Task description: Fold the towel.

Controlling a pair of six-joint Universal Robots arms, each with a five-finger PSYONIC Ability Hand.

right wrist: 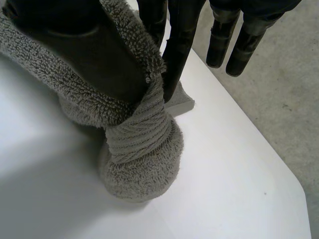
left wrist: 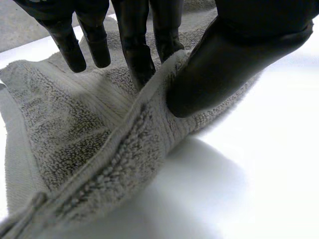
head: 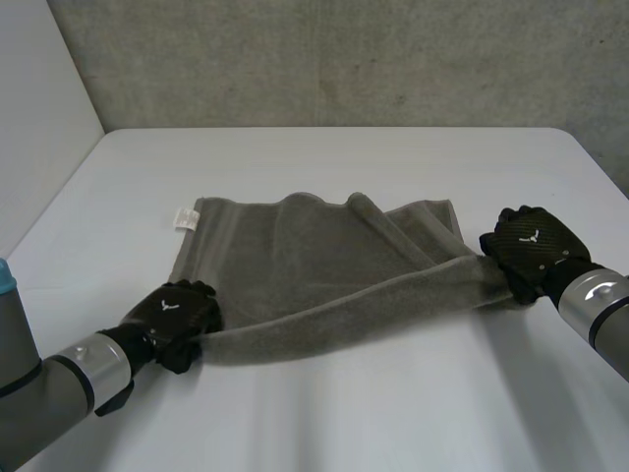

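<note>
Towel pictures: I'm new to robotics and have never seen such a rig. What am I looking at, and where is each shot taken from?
This is a two-armed robot at a white table. Each arm ends in a black robot hand. The wide picture comes from a camera behind the arms, looking down. A grey towel lies on the table, partly rumpled, with a small white tag at its far left corner. The left robot hand pinches the towel's near left corner, and the right robot hand pinches its near right corner. The two close-ups come from cameras on the wrists, looking along each palm. In both, thumb and fingers clamp the cloth.
</note>
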